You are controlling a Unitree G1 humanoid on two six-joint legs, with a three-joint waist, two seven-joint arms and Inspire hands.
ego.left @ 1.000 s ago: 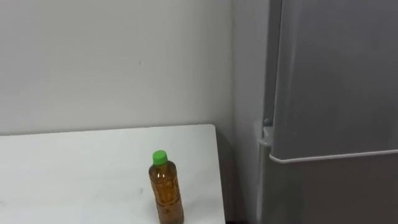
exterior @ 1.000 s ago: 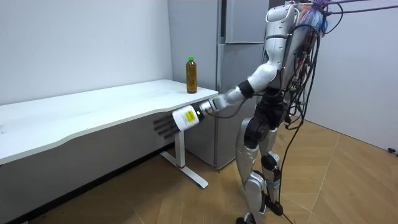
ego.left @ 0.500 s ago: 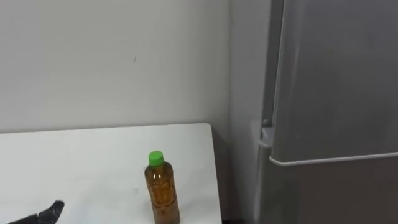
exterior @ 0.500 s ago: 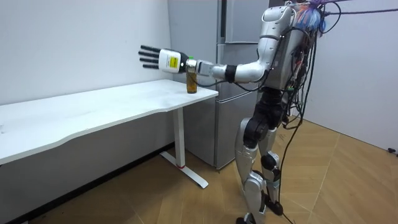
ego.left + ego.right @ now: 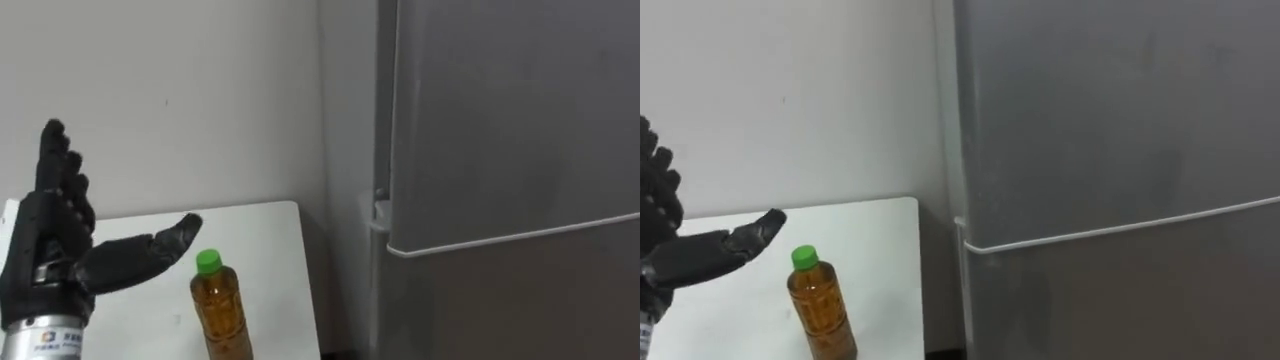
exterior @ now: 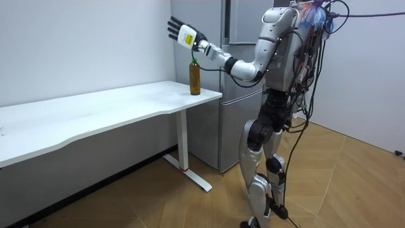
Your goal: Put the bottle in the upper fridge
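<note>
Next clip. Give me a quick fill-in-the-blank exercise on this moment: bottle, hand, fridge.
1. The bottle has a ___ cap.
2. It stands upright on the white ___, to the left of the fridge.
3. The fridge is ___.
4. The open left hand is raised beside the bottle and holds ___.
Missing words: green; table; closed; nothing.

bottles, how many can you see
1. The bottle stands at the table's right end by the fridge, the open left hand up beside its cap. The shut fridge may hide more.
</note>
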